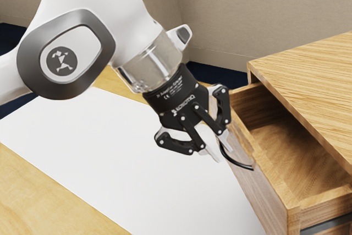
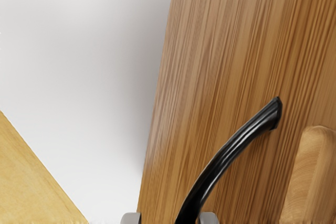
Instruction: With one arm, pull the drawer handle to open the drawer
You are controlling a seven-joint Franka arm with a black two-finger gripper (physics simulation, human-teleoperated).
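Count: one arm [image 1: 82, 37], one gripper [image 1: 215, 146], one drawer [image 1: 264, 191], one drawer handle [image 1: 237, 162], one cabinet [image 1: 308, 75], one white sheet [image 1: 99, 152], one table [image 1: 33, 202].

Materials: the cabinet and drawer are oak-toned wood with straight grain and square edges. The drawer is a shallow open-topped box. The drawer handle is a slim, glossy black bow fixed to the drawer's outer panel. The white sheet is flat and matte and lies on the pale wooden table. The arm has smooth white shells and a rounded grey joint cap. The gripper is black, with linked fingers [image 1: 190, 129].

Position: the drawer stands pulled out from the cabinet at the exterior view's right, with its interior exposed. The handle sits right of frame centre, low, on the panel facing the sheet.

Pose: the arm enters from the exterior view's upper left and slopes down toward the right. Its wrist is tilted, and the gripper is at frame centre, close against the drawer.

Claw: partly open. In the wrist view the handle [image 2: 231, 150] crosses the drawer front [image 2: 236, 51] and passes between two grey pads [image 2: 131, 217]. It lies close to one pad, with a clear gap at the other, so it is hooked rather than clamped.
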